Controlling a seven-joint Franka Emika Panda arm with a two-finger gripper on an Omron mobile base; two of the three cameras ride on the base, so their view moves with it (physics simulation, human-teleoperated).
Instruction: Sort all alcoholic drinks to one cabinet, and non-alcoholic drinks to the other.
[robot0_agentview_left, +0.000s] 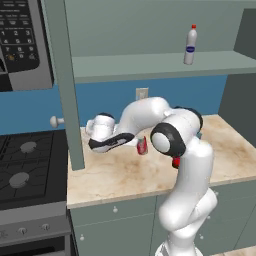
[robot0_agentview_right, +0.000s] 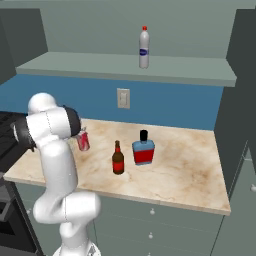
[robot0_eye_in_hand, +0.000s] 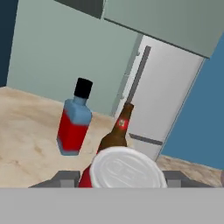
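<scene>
I see the claw (robot0_eye_in_hand: 120, 177) clamped on the red soda can (robot0_agentview_right: 83, 141), held above the counter (robot0_agentview_right: 190, 165), with the brown beer bottle (robot0_agentview_right: 118, 159) and squat red-and-blue bottle (robot0_agentview_right: 143, 149) standing near each other, and the white plastic bottle (robot0_agentview_right: 144, 48) on the open cabinet shelf (robot0_agentview_right: 100, 65).

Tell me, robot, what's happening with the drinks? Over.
Gripper shut on red can. White bottle already shelved. Beer bottle, flat bottle on counter.

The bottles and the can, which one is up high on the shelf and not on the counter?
The white plastic bottle with the red cap stands alone on the cabinet shelf. The beer bottle, the flat red bottle and the red can are down at counter level.
</scene>
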